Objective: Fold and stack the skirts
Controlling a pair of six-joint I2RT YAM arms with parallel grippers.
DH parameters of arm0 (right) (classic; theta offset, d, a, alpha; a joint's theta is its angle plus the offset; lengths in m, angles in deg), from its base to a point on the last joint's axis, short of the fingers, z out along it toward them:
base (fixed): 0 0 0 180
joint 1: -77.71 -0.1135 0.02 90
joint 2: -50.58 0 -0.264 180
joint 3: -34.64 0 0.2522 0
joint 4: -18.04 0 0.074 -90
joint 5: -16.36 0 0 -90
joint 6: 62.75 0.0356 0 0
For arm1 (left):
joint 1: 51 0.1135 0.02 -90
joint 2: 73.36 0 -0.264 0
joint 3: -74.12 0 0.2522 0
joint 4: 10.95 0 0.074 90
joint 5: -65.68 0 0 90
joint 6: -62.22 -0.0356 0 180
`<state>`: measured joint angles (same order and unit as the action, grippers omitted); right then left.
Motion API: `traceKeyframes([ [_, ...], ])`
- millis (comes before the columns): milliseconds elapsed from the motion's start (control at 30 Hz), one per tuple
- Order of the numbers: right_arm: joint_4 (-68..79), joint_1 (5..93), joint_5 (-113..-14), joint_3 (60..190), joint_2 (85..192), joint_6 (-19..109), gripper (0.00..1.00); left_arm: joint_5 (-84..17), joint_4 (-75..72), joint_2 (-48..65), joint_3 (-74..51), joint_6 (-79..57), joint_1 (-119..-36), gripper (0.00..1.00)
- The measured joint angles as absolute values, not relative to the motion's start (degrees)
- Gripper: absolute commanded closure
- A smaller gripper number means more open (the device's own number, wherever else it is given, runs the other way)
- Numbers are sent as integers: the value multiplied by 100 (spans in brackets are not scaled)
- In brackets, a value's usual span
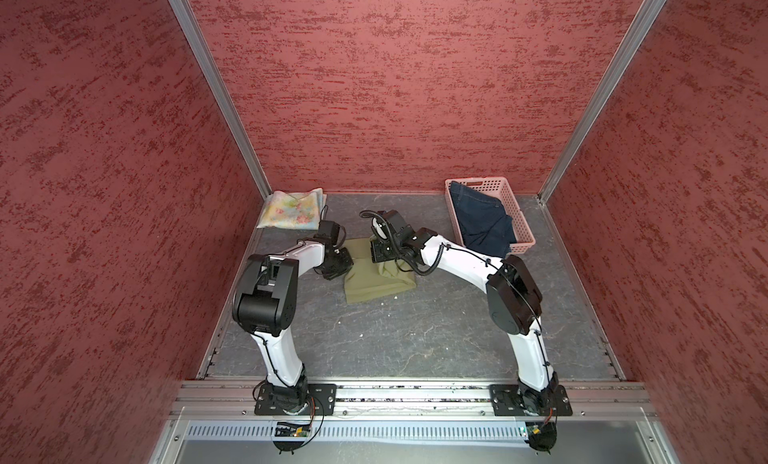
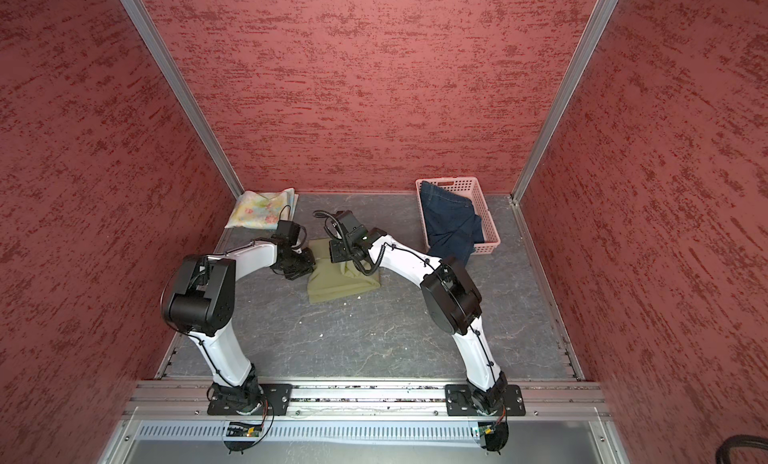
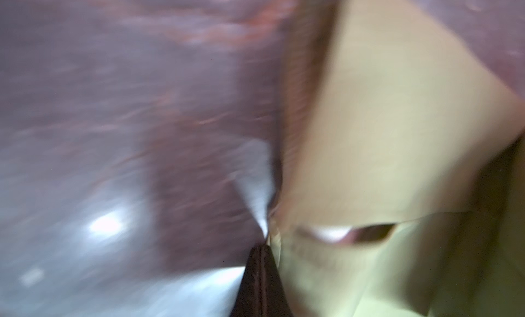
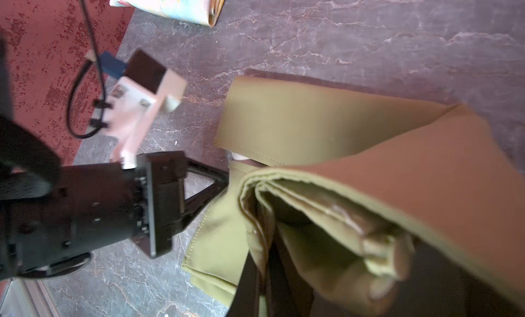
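Left hand point(image 4: 225, 181) is pinched shut on the edge of the green skirt point(image 1: 370, 285). The right hand point(image 4: 262, 275), just beside it, is closed on a lifted bundle of the same skirt's folded layers. The remaining cloth lies on the table point(image 1: 415, 337) beneath both hands. Beyond the left hand, in the corner, lies the folded flowered skirt point(image 1: 291, 210). Beyond the right hand and further outward, the denim skirt point(image 1: 482, 220) sits in a pink basket point(image 1: 478, 184), one end spilling over the rim.
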<state>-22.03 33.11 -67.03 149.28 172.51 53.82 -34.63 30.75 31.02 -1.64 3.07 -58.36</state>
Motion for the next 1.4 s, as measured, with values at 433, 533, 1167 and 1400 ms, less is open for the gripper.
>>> traceKeyframes([
  [433,-2222,3307,-6703,14928,17389,5380,100,-3935,3064,2756,208,596,-5540,100],
  [533,-2222,3307,-6703,14928,17393,5380,100,-4108,2977,2653,210,653,-5481,100],
  [1167,-2330,3303,-6703,15101,17439,5380,100,-4674,2118,3027,275,797,-5497,100],
  [1400,-2515,3257,-6705,15377,17446,5380,100,-4731,2052,3121,275,792,-5497,100],
])
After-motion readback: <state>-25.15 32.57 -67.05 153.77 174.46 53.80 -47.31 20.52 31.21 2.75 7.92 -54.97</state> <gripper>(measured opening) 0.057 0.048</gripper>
